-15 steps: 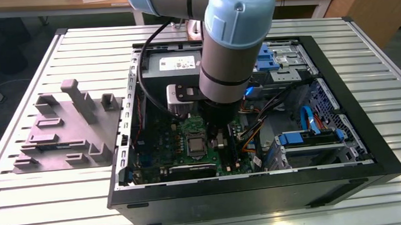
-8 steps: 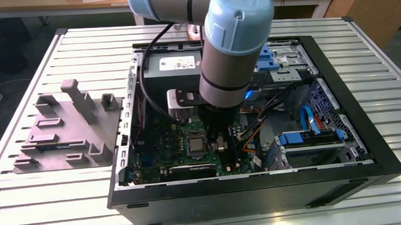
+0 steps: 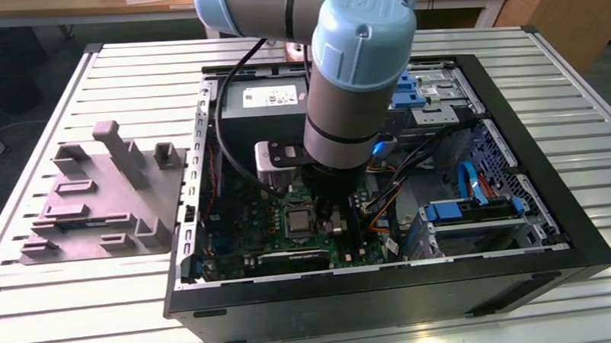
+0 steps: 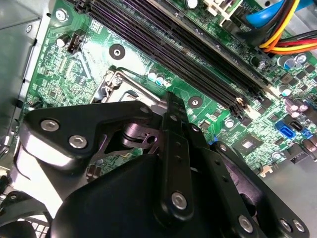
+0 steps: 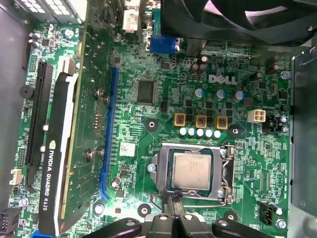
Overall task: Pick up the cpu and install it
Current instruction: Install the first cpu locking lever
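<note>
The cpu [image 5: 192, 170], a pale silvery square, lies flat inside the metal socket frame [image 5: 226, 173] on the green motherboard [image 5: 163, 74]. My gripper [image 5: 172, 202] is shut, its two black fingers pressed together with nothing between them, and its tip rests at the edge of the socket frame beside the cpu. In the second wrist view the gripper [image 4: 169, 97] points down at the socket's metal bracket [image 4: 116, 87]. In the exterior view the arm [image 3: 349, 101] reaches down into the open computer case [image 3: 391, 290], over the socket area [image 3: 295, 220].
A grey moulded fixture [image 3: 103, 201] lies on the slatted table at the exterior view's left. Inside the case, a graphics card [image 5: 59, 148], black memory slots [image 4: 188, 49], coloured cables [image 4: 282, 29], a fan [image 5: 237, 20] and a power supply [image 3: 263, 104] crowd the socket.
</note>
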Action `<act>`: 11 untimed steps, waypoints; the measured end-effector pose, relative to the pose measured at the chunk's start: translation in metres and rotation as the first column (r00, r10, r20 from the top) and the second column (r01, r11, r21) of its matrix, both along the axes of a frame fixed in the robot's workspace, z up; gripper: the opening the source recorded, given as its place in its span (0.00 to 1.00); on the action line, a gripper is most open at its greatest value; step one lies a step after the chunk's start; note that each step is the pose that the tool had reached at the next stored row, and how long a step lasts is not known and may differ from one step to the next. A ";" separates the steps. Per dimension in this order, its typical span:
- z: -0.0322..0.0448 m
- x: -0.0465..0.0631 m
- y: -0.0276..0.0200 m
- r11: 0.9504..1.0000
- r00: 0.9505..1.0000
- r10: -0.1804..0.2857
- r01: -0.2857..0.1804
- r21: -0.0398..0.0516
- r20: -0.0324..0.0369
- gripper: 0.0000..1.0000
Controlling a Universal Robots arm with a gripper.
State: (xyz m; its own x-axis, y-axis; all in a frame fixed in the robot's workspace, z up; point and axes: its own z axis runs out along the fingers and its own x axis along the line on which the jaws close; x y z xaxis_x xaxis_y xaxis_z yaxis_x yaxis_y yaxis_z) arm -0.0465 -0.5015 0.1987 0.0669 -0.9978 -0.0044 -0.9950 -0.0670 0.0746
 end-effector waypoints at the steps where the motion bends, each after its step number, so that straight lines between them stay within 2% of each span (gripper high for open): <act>1: -0.0004 0.000 0.0000 1.000 1.000 0.000 0.000 0.000 0.000 0.11; 11: -0.0064 0.000 -0.0001 1.000 1.000 0.000 0.000 0.000 0.000 0.11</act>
